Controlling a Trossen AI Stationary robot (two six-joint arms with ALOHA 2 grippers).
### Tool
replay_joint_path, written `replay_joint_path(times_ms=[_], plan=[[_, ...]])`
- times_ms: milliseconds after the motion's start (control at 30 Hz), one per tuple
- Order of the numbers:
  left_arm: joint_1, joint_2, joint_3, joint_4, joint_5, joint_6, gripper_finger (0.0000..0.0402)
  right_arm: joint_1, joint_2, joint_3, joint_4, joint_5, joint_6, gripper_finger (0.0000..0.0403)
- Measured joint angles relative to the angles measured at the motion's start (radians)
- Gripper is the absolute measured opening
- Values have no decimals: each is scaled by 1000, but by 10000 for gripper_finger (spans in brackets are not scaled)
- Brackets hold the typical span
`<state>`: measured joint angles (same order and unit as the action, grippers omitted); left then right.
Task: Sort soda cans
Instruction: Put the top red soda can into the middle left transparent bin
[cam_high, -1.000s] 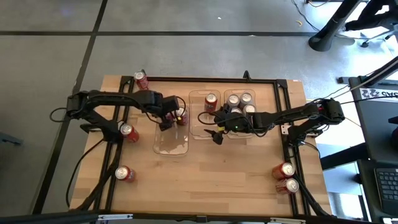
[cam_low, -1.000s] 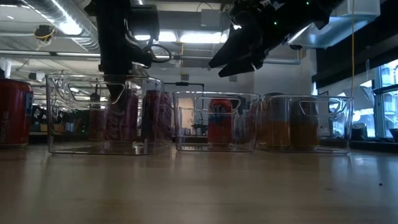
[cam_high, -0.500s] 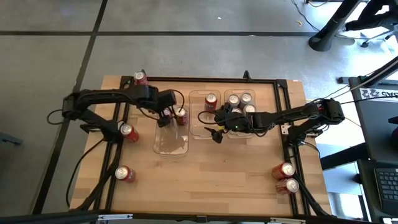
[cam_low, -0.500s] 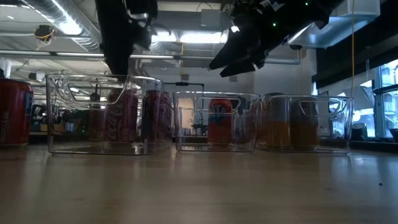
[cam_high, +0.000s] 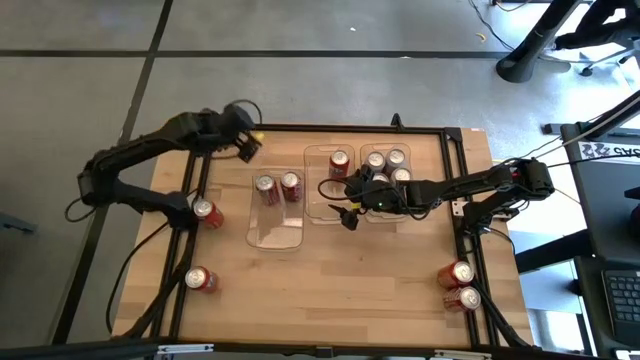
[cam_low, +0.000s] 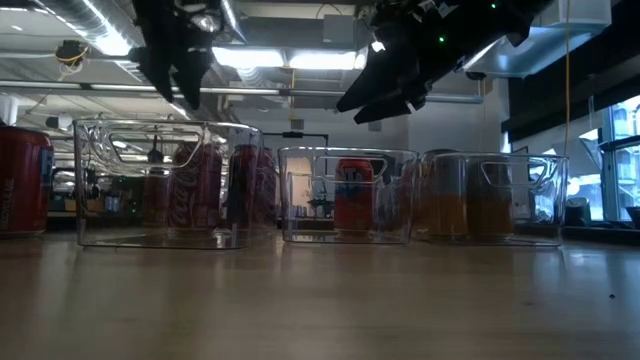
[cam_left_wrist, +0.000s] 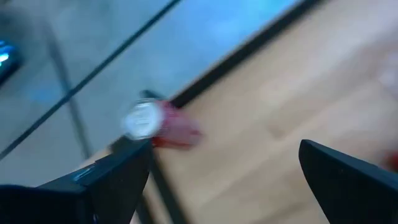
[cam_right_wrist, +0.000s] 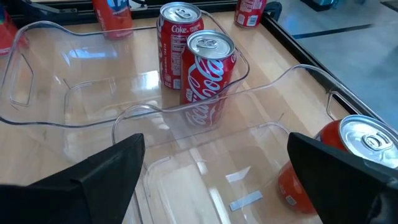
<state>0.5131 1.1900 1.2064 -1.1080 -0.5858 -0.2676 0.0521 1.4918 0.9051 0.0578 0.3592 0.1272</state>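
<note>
A: Biggest worry on the worktop (cam_high: 330, 290)?

B: The left arm. Its end effector (cam_high: 247, 146) is released, holding nothing, and hangs near the worktop's far-left corner beside a red can (cam_high: 226, 125) right at the black frame edge. A clumsy approach could tip that can off the worktop.

A: And the left tray (cam_high: 275, 210)?

B: Two red cans (cam_high: 278, 187) stand at its far end, one just beside the other; the near half is bare, so there is room to drop more in. The thin clear wall is the hazard: a can lowered off-centre could catch the rim and shift the tray.

A: Right side?

B: The right end effector (cam_high: 348, 212), fingers spread and empty, hovers over the middle tray (cam_high: 330, 190) right of the left one, which holds one red can (cam_high: 339, 161). Gold cans (cam_high: 388, 167) crowd the tray beyond. Loose red cans lie well apart from the left tray, near the worktop's side edges: (cam_high: 207, 211), (cam_high: 200, 279), (cam_high: 460, 284).
</note>
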Motion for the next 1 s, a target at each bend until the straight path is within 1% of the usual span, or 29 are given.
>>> replay_joint_path(times_ms=[100,167,300,433,500,667,800,1000], plan=[[104,4,0,11,-14,55,390,0,0,0,1,0,3,392],[153,12,0,49,-17,65,390,0,0,0,1,0,3,392],[193,19,0,117,-13,-6,390,0,0,0,0,0,3,392],[226,20,-20,239,-13,40,390,0,0,0,0,0,4,392],[255,27,-27,272,-8,40,390,0,0,0,0,0,4,392],[333,79,-27,279,-2,46,390,0,0,0,0,0,4,392],[390,142,-27,279,8,87,390,0,0,0,0,0,4,392],[440,240,-28,277,17,153,390,0,0,0,-1,-1,3,392]])
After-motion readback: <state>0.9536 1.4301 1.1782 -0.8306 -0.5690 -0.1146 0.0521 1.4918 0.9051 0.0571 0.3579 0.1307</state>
